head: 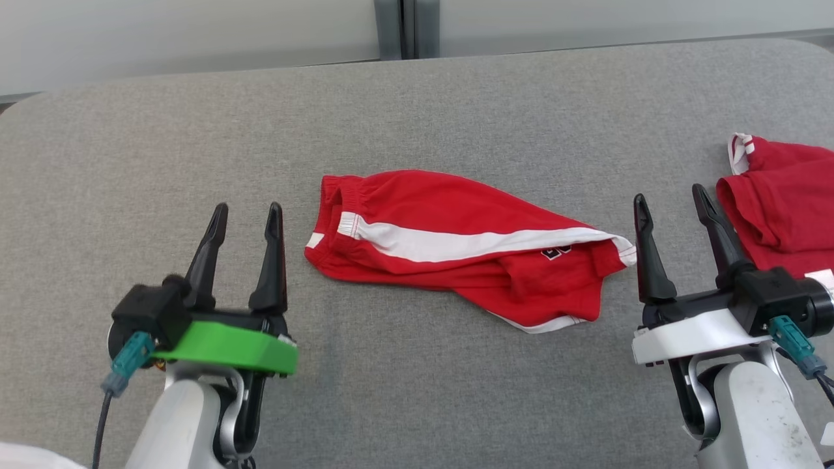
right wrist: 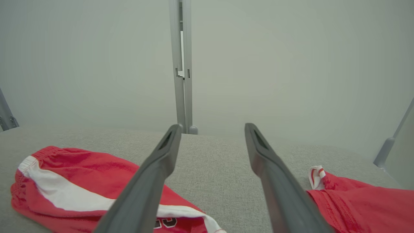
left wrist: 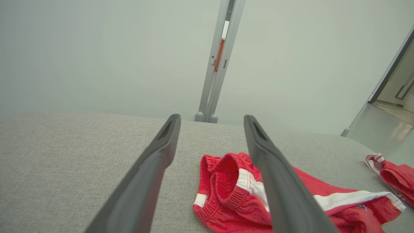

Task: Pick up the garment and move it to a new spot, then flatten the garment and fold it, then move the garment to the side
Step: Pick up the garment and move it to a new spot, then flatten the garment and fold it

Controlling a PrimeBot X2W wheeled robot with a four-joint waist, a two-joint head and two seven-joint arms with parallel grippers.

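The garment (head: 456,244) is a pair of red shorts with a white side stripe, lying folded lengthwise in the middle of the grey table (head: 417,104), waistband to the left. It also shows in the left wrist view as the garment (left wrist: 226,191) and in the right wrist view as the garment (right wrist: 74,187). My left gripper (head: 246,215) hovers open just left of the waistband, nothing between its fingers. My right gripper (head: 672,202) stands open just right of the leg hems, also holding nothing.
A second red garment (head: 782,202) with white trim lies at the table's right edge, right behind my right gripper, seen too as the second garment (right wrist: 355,204). A pale wall with a grey post (head: 405,26) runs behind the table's rounded far edge.
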